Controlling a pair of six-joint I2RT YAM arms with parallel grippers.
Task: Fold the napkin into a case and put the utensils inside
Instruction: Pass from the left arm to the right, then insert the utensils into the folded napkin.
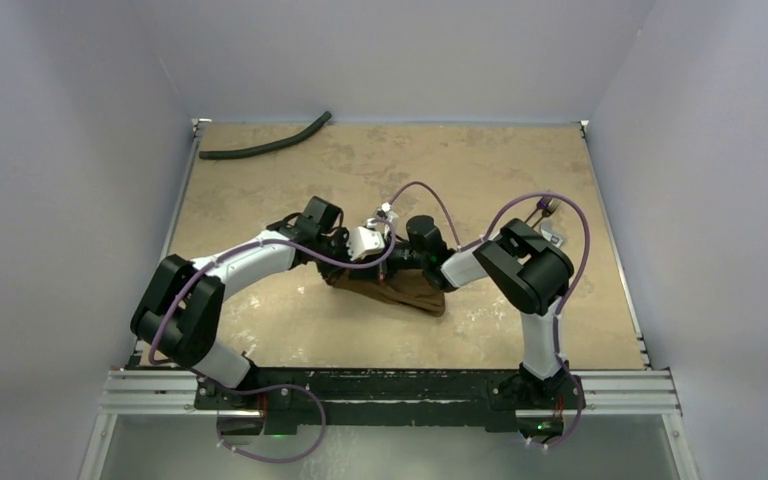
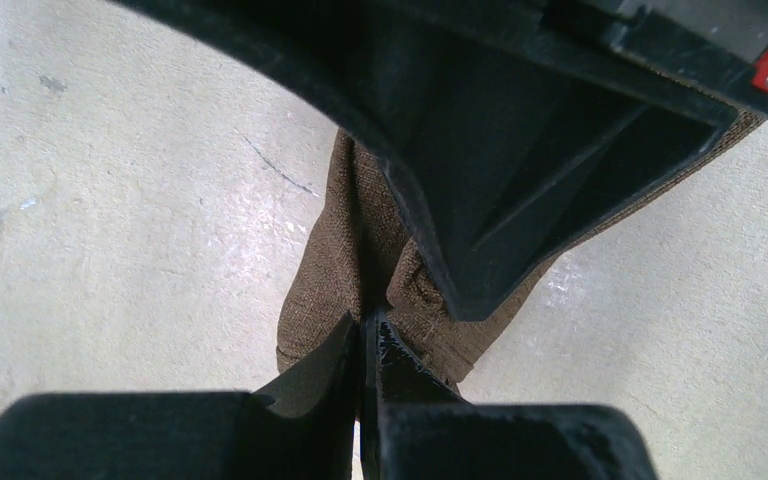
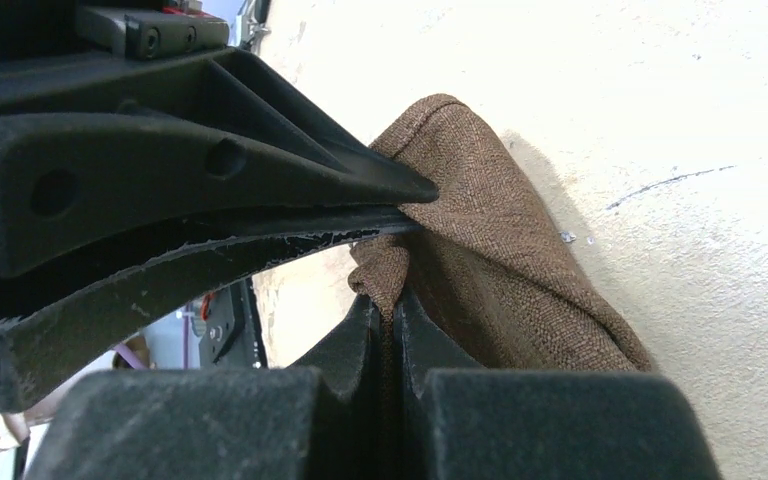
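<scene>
The brown napkin (image 1: 415, 295) lies bunched in the middle of the table, part of it lifted. Both grippers meet over it. My left gripper (image 2: 365, 325) is shut, with a crease of the napkin (image 2: 330, 270) running into its tips. My right gripper (image 3: 388, 310) is shut on a pinched fold of the napkin (image 3: 500, 250). The left gripper's fingers (image 3: 400, 190) press the cloth just above that fold. In the top view the left gripper (image 1: 380, 258) and right gripper (image 1: 407, 262) are almost touching. Small metal bits behind the right arm's elbow (image 1: 552, 228) may be the utensils; they are mostly hidden.
A long black curved hose (image 1: 260, 148) lies at the far left of the tan table (image 1: 290, 320). Purple cables loop over both arms. Grey walls close the table on three sides.
</scene>
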